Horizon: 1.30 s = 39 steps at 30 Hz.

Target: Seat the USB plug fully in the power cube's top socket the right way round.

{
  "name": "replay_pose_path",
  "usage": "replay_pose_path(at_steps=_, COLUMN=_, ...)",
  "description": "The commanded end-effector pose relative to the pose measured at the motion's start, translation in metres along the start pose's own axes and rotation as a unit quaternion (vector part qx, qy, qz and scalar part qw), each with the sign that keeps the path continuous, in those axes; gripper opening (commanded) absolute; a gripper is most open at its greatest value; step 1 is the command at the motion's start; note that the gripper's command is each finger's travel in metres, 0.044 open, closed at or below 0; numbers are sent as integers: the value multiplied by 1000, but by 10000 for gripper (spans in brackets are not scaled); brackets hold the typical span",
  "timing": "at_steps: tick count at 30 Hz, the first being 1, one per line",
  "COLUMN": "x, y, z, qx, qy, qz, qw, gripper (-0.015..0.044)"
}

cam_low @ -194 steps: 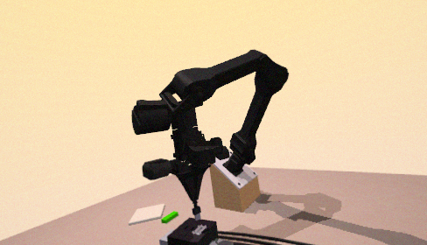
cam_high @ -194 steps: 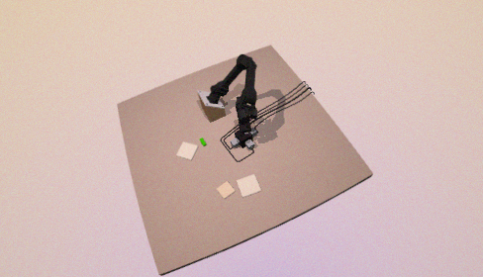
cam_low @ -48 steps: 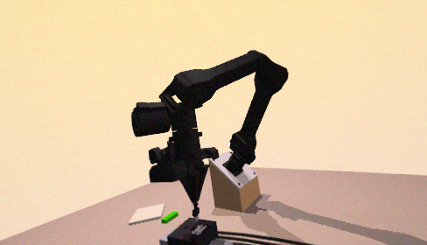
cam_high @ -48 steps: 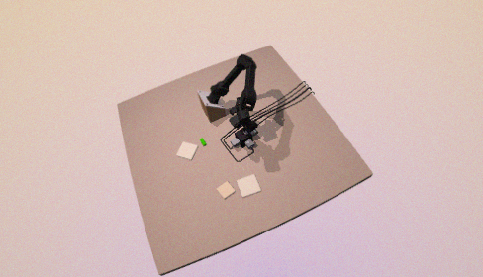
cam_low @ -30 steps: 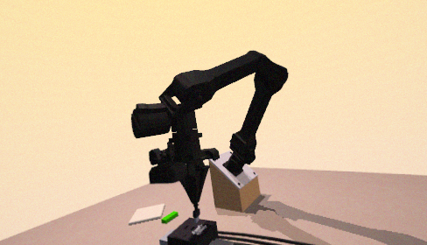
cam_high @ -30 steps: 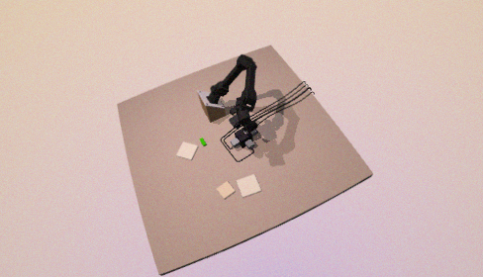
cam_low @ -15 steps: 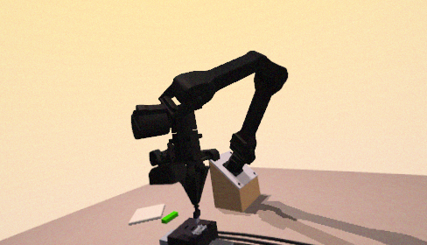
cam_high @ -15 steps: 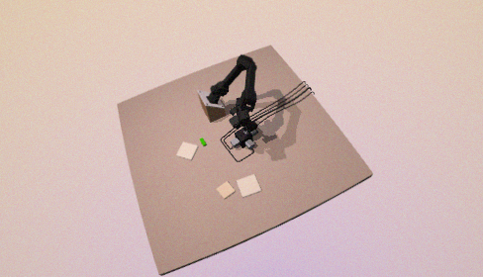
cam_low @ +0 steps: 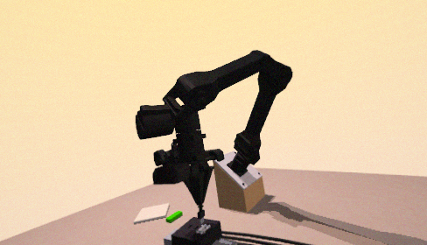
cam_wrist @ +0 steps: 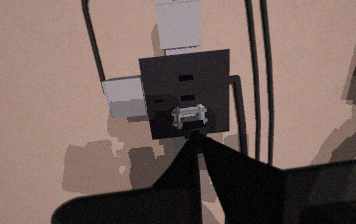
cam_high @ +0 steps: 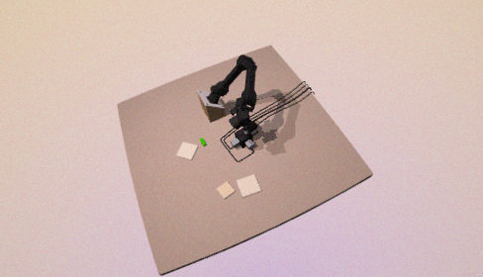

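Observation:
The black power cube (cam_low: pixel 185 231) (cam_wrist: pixel 165 67) stands on the table, with dark slots in its top. My gripper (cam_low: pixel 200 206) (cam_wrist: pixel 198 144) points straight down over the cube and is shut on the USB plug (cam_low: pixel 201 214) (cam_wrist: pixel 194 126), a small black body gripped at its upper end. In the exterior view a short length of light metal shows between the plug's body and the cube's top. A silvery metal fitting (cam_low: pixel 203 228) (cam_wrist: pixel 176 117) is on the top beside the plug. The plug's body and fingertips hide the socket mouth, so the way round cannot be told.
Grey-white plugs (cam_wrist: pixel 179 25) (cam_wrist: pixel 125 92) stick out from two cube sides, with black cables (cam_wrist: pixel 93 42) (cam_high: pixel 282 104) running around and off the table. A green block (cam_high: pixel 203 141) (cam_low: pixel 174 216), pale flat squares (cam_high: pixel 187 150) (cam_high: pixel 248 185) (cam_high: pixel 226 190) and the arm's wooden base (cam_low: pixel 236 193) stand on the table.

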<state>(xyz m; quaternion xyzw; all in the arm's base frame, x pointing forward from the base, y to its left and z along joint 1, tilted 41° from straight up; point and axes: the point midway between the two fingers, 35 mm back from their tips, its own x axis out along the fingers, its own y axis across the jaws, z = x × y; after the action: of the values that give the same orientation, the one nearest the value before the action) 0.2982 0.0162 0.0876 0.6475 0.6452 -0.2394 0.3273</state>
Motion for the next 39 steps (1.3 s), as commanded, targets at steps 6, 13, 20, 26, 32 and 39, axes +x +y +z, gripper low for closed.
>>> replay_pose_path(at_steps=6, x=2, y=0, z=0, qx=5, qy=4, qz=1, qw=1000, gripper=0)
replay_pose_path(at_steps=13, x=2, y=0, z=-1, qx=8, qy=6, qz=1, qw=1000, gripper=0)
replay_pose_path(at_steps=20, x=3, y=0, z=-1, qx=11, qy=8, qz=1, qw=1000, gripper=0)
replay_pose_path(at_steps=26, x=4, y=0, z=-1, qx=13, qy=9, qz=2, qw=1000, gripper=0)
replay_pose_path(at_steps=32, x=5, y=0, z=-1, qx=15, qy=10, qz=2, qw=1000, gripper=0)
replay_pose_path(at_steps=39, x=6, y=0, z=-1, qx=15, qy=10, qz=2, qw=1000, gripper=0)
